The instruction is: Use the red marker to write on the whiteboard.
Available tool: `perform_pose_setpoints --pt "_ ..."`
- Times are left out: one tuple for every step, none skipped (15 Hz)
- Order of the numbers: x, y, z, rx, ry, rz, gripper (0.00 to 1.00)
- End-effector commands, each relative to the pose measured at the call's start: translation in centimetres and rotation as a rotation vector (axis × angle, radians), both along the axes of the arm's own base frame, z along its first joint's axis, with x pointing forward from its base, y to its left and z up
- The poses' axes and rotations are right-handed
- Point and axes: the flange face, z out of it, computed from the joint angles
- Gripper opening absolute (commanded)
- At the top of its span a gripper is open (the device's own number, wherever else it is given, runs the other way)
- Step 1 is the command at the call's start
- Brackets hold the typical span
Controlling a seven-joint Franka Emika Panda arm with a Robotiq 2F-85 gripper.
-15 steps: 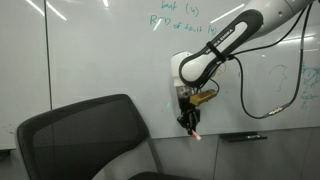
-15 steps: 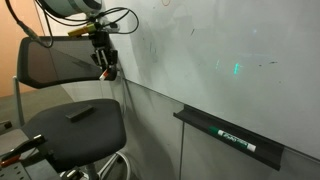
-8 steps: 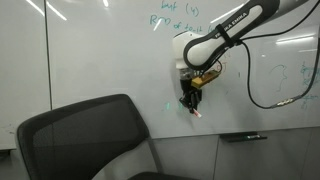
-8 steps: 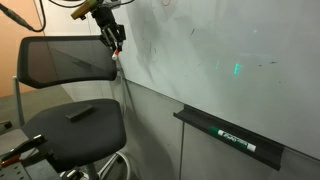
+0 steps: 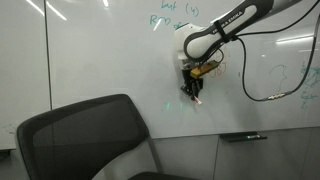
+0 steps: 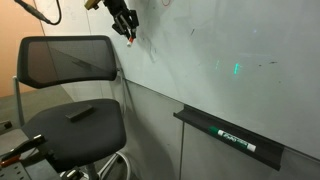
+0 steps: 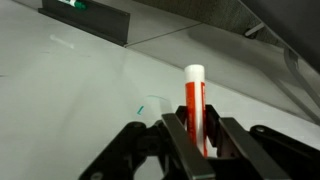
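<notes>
Red marker (image 7: 194, 100) sits clenched between the jaws of the gripper (image 5: 192, 88), its pale tip pointing down near the whiteboard (image 5: 90, 55) well above the ledge (image 6: 228, 136) at its lower edge, so the writing step seems in hand, and the next move calls for gentle contact and a sideways stroke.

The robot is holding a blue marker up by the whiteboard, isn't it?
Not quite. The marker in the gripper is red, not blue; the wrist view shows it clearly. The rest is right: the robot holds it up by the whiteboard.
</notes>
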Motion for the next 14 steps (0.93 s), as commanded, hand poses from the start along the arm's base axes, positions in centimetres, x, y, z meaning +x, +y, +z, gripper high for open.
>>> perform_pose_setpoints --pt "2.5 -1.3 1.8 -0.017 -0.036 -0.05 0.06" --pt "2.9 -1.5 2.1 -0.02 -0.04 -0.059 0.06" --pt "2.9 -1.5 2.2 -0.024 -0.039 -0.069 0.06" --pt "3.0 -1.5 2.4 -0.025 -0.04 -0.075 0.06" --pt "3.1 -1.7 2.5 -0.025 -0.041 -0.083 0.06" --pt "3.2 -1.7 2.6 -0.024 -0.044 -0.086 0.06" --pt "3.4 -1.8 2.6 -0.024 -0.046 -0.091 0.06" --pt "3.6 -1.9 2.5 -0.023 -0.047 -0.094 0.06" --pt "3.7 -2.0 2.3 -0.021 -0.046 -0.094 0.06" --pt "3.9 -2.1 2.0 -0.021 -0.045 -0.097 0.06" --pt "4.1 -2.2 1.7 -0.02 -0.044 -0.1 0.06" --pt "4.2 -2.4 1.5 -0.016 -0.042 -0.102 0.06" --pt "4.4 -2.6 1.1 -0.011 -0.038 -0.105 0.06" --pt "4.5 -2.8 0.8 -0.009 -0.035 -0.109 0.06"
